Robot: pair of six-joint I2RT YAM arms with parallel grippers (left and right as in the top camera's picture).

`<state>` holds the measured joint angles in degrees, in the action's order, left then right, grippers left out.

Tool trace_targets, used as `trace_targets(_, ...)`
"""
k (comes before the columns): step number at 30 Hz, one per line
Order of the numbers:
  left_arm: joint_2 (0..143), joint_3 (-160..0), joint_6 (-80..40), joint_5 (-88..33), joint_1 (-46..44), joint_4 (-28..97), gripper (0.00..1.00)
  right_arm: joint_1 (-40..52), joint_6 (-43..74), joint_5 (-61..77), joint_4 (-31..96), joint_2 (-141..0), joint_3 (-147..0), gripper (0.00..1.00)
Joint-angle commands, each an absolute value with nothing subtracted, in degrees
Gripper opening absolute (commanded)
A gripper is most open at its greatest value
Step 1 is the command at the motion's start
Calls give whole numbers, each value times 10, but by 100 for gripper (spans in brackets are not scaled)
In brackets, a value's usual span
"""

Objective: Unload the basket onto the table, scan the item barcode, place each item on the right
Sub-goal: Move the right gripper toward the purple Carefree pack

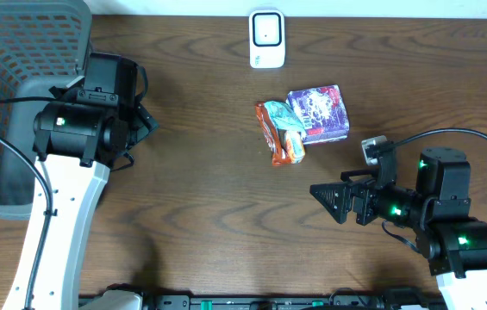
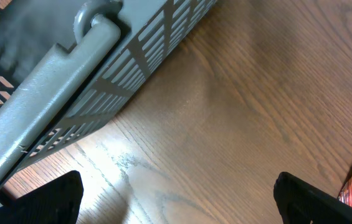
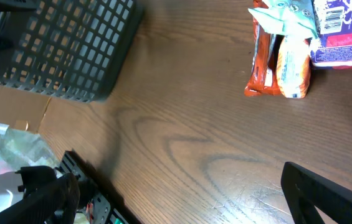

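Two packets are lying side by side, touching, right of centre toward the far edge of the desk (image 1: 209,224): an orange snack packet (image 1: 279,132) and a purple packet (image 1: 319,113). White scanner (image 1: 266,39) is sitting at the far edge itself. Grey basket (image 1: 10,95) is occupying the far left corner. Left gripper (image 1: 144,120) is hovering beside the basket, jaws spread wide, holding nothing. Right gripper (image 1: 331,203) is hanging nearer the front edge, jaws likewise apart and empty, clear of both packets.

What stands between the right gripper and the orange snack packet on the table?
Nothing visible. Only bare table lies between the open right gripper and the orange snack packet; the purple packet lies beside it, off that path.
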<state>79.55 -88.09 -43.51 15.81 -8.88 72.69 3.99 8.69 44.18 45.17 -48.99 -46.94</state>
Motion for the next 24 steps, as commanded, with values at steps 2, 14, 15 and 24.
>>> trace_targets(2,790,-883,-438,170,-87,729,98,38,81,454,452,-486,-484,99)
trace_targets(14,790,-883,-438,170,-87,729,98,38,84,367,437,-487,-484,99)
trace_targets(15,790,-883,-438,170,-87,729,98,38,92,354,434,-487,-484,99)
trace_targets(24,790,-883,-438,170,-87,729,98,38,168,258,369,-487,-484,99)
